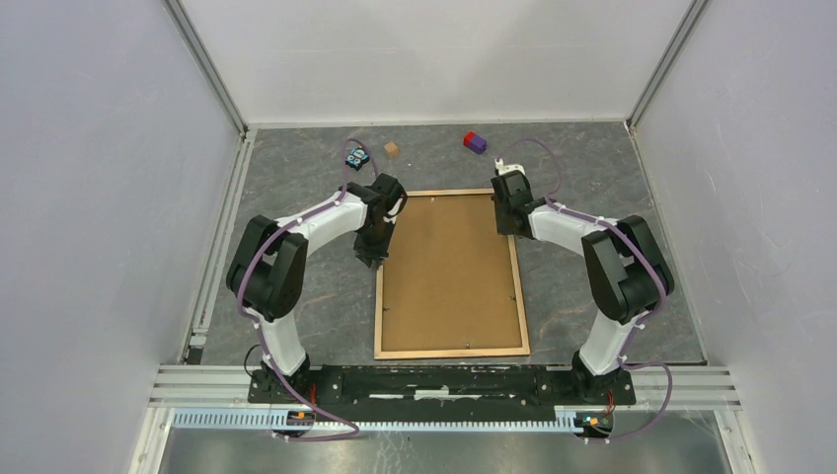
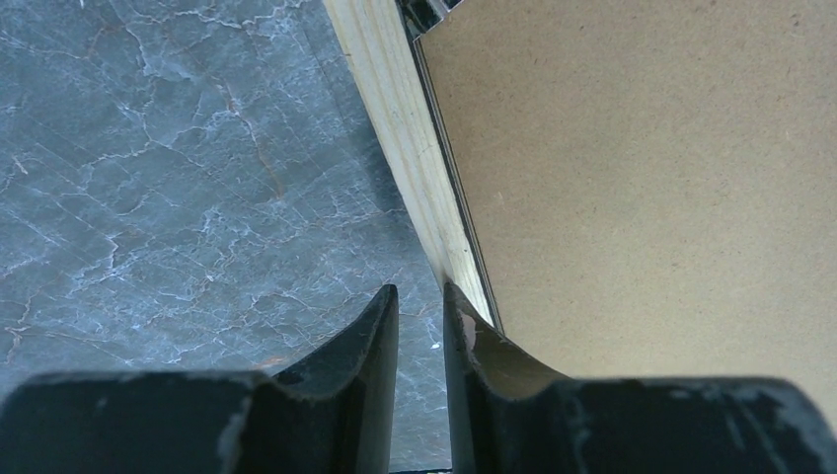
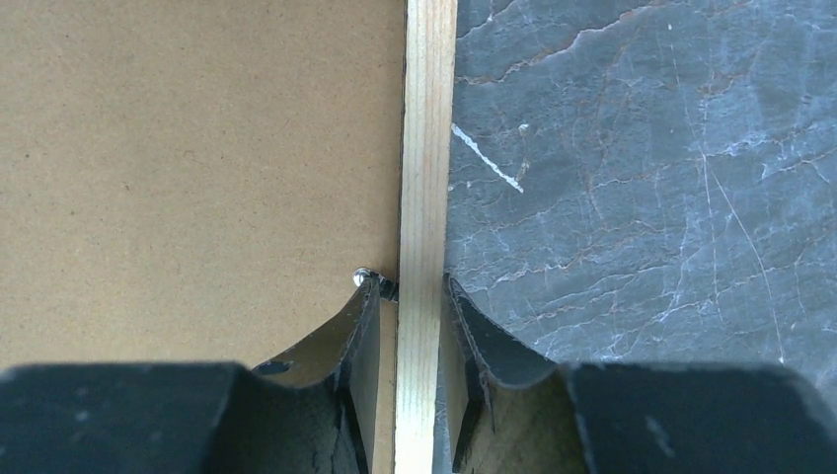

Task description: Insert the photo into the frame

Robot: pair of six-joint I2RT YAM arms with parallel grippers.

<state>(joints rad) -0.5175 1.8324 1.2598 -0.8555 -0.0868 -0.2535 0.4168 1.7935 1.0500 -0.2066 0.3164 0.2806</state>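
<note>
**A:** Counts, quick?

**B:** One frame [image 1: 451, 351], flat on the counter [image 1: 296, 178] between the two arms, light wood side up. One brown backing board [image 1: 449, 267] lies inside its rails.

**A:** Grippers?

**B:** Two. The left gripper [image 2: 419, 291] is at the frame's left rail, toward the far end. Its fingers are nearly together with a thin gap, the counter shows through, and nothing is between them. The board-side finger overlaps the rail and the board's edge.

**A:** And the right?

**B:** The right gripper [image 3: 413, 286] straddles the right rail near the far corner, with one finger over the board and one over the counter. Both fingers are close to the wood, but I can't tell if it's actually clamped. One metal tab [image 3: 363, 276] sits just beside the board-side finger.

**A:** Anything else?

**B:** Three small things near the far edge, well apart from the frame: one blue-and-black item [image 1: 356, 156], one tan cube [image 1: 392, 149] and one red-and-purple block [image 1: 475, 142].
</note>
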